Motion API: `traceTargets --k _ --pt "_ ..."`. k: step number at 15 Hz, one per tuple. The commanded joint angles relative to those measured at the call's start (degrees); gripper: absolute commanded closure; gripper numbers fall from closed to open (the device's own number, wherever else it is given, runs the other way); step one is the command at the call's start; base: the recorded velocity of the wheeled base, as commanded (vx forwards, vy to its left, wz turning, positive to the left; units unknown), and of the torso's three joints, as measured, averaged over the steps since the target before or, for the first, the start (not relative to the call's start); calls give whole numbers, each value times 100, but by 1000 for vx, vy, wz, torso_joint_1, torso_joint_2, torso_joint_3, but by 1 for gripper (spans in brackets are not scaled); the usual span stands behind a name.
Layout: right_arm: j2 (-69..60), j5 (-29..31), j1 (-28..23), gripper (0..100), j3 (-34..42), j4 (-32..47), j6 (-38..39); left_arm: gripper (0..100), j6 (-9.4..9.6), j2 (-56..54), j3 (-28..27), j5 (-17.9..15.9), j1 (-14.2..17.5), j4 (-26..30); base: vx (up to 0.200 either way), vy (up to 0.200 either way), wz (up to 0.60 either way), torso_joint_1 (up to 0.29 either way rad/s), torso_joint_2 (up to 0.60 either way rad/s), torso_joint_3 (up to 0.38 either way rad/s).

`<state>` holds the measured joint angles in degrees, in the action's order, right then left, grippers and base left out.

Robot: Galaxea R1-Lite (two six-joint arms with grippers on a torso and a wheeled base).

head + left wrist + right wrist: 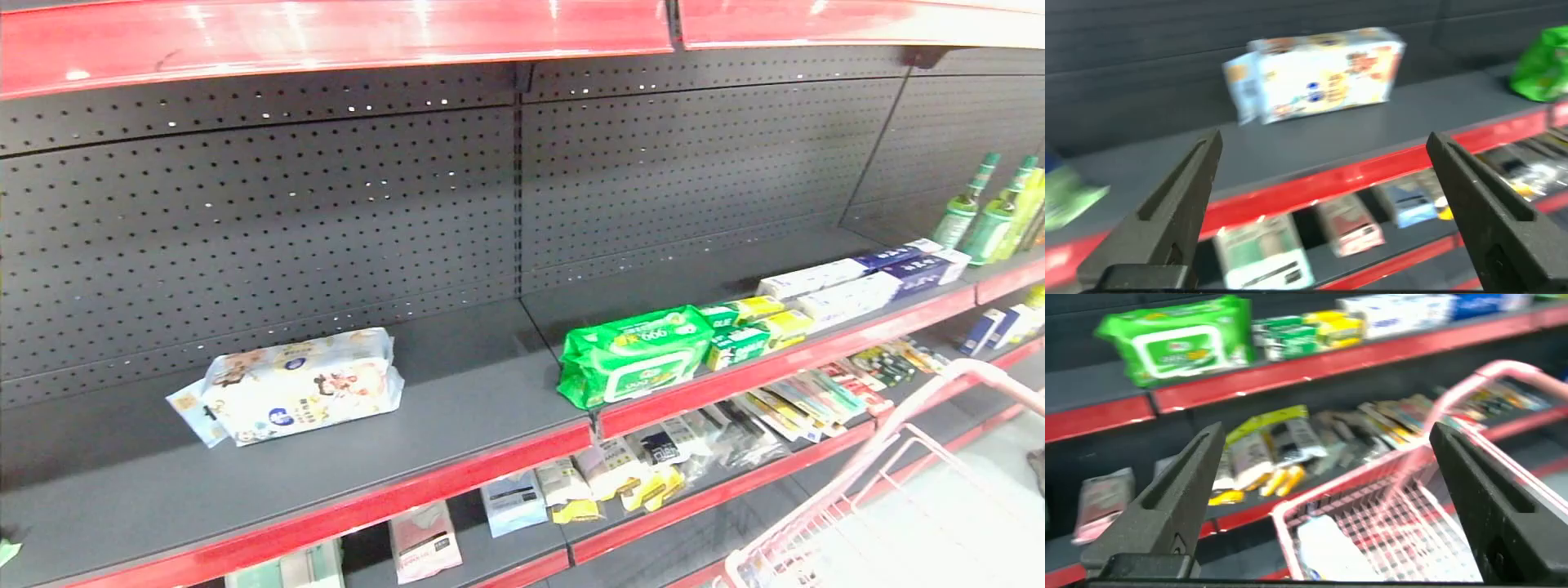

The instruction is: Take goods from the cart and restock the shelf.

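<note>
A white wipes pack [290, 385] with cartoon print lies on the grey shelf [424, 416], left of centre. A green wipes pack [633, 354] lies at the shelf's front edge, further right. My left gripper [1327, 204] is open and holds nothing, in front of the shelf and facing the white wipes pack [1319, 73]. My right gripper [1327, 498] is open, hanging above the pink wire cart [1388, 523] with a white item [1327, 547] inside. The green pack [1180, 339] is beyond it. The cart's rim [906, 457] is at lower right in the head view.
Green and yellow boxes [751, 327] and white and blue boxes [865, 282] line the shelf to the right; green bottles [980, 212] stand at far right. The lower shelf [653, 465] holds packets and toothbrush packs. A red shelf [326, 33] overhangs above.
</note>
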<state>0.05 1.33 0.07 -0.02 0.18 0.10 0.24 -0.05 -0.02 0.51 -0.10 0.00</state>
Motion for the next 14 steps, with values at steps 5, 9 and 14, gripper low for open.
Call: traceTargets --k 5,9,14 --pt "4 -1 1 0 2 -1 -1 0 2 5 2 2 1 0 0 0 -600 4 2 0" --pt "4 -1 1 0 2 -1 -1 0 2 5 2 2 1 0 0 0 -600 2 1 0" --pt "4 -10 1 0 2 -1 -19 0 2 5 2 2 1 0 0 0 -240 1 2 2"
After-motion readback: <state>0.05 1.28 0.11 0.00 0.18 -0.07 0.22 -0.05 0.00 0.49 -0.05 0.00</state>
